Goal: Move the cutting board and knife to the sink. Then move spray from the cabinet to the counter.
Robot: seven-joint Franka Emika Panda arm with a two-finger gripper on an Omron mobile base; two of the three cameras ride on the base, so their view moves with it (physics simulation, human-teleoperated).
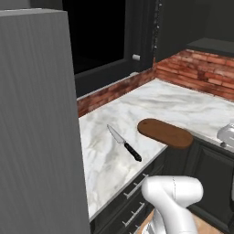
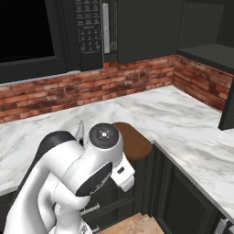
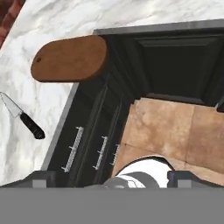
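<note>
The brown cutting board [image 1: 164,133] lies on the white marble counter [image 1: 183,103] at its inner corner, with one end jutting over the edge [image 3: 70,59]. To its left lies the knife [image 1: 124,143], black handle toward the counter's front [image 3: 24,118]. My gripper [image 3: 113,178] is open and holds nothing. It hangs over the floor in front of the drawers, well short of board and knife. In the right base view my arm hides part of the board [image 2: 137,142]. No sink is in view. The spray is out of view.
A tall grey panel [image 1: 36,128] stands close on the left. A black microwave [image 2: 87,23] hangs over the brick backsplash [image 2: 91,89]. Dark wall cabinets [image 2: 201,32] sit at the back right. Dark drawers with metal handles [image 3: 74,148] face the tiled floor [image 3: 166,127].
</note>
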